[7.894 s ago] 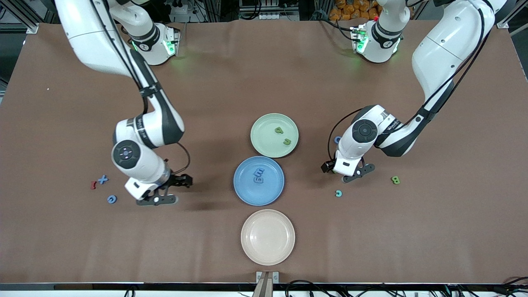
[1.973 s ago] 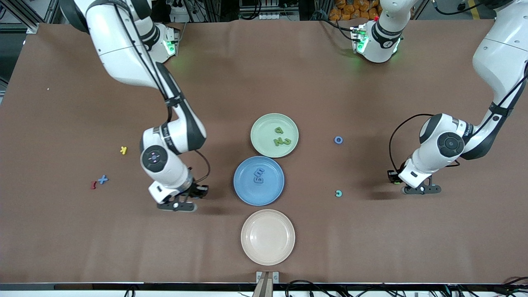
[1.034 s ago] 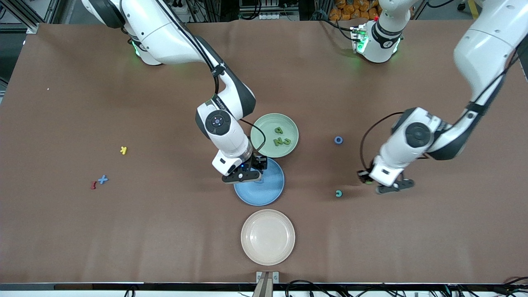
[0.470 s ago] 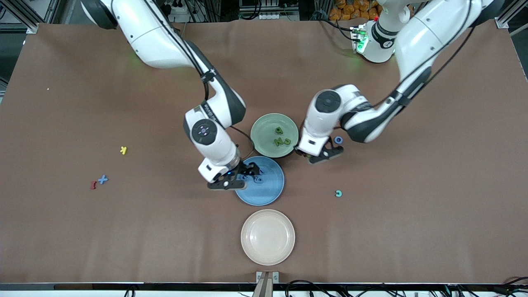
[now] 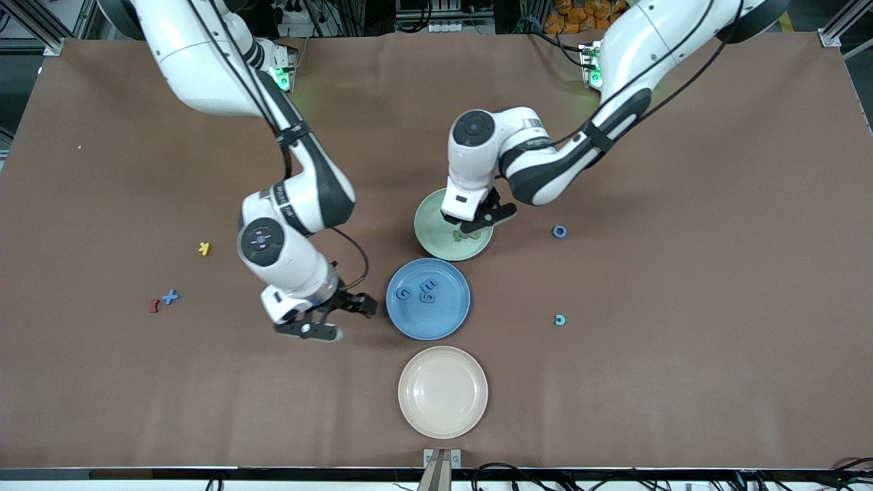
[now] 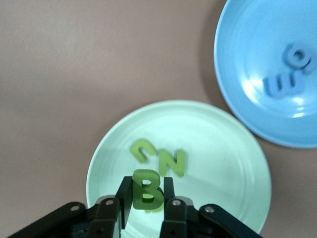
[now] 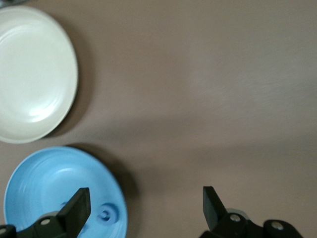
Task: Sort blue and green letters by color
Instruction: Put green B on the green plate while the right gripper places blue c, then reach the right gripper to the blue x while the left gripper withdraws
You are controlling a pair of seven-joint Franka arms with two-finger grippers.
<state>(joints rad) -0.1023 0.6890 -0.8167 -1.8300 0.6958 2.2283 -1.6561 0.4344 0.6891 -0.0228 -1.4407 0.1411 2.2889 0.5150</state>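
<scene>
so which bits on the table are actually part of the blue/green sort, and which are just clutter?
In the job:
- green B, gripped by the left gripper over the green plate
- green letters on that plate
- blue letters on the blue plate
- blue ring, blue X, loose
- right gripper, open, empty

Lying about:
- yellow K
- dark red letter
- teal C
- beige plate

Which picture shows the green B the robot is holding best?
The left wrist view: the B fills the middle, pinched in the left end effector over the green plate. In the front view the arm hides it. The right wrist view misses it.
</scene>
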